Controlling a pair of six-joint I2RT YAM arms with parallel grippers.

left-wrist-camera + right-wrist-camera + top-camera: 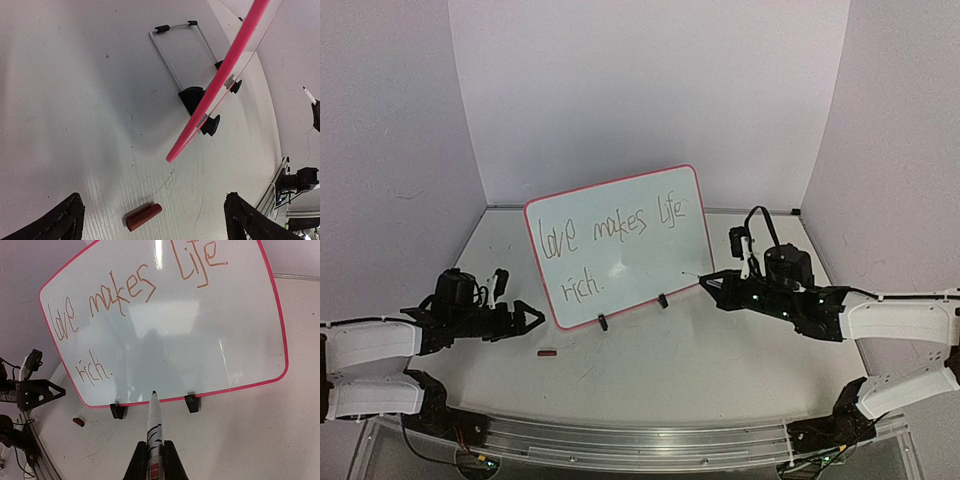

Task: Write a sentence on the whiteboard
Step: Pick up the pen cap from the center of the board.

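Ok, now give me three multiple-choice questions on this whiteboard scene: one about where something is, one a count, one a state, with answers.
1. Where does the small red cap lie?
A) on the table in front of the whiteboard
B) on the board's top edge
C) behind the whiteboard

2. How many black feet prop the whiteboard?
A) one
B) two
C) four

3. The right pincer is:
A) open and empty
B) shut on the marker
C) shut on the cap

Answers:
1 A, the cap lies loose on the table near the board's lower edge.
2 B, two clips show along the bottom frame.
3 B, its fingers clamp the marker's barrel.
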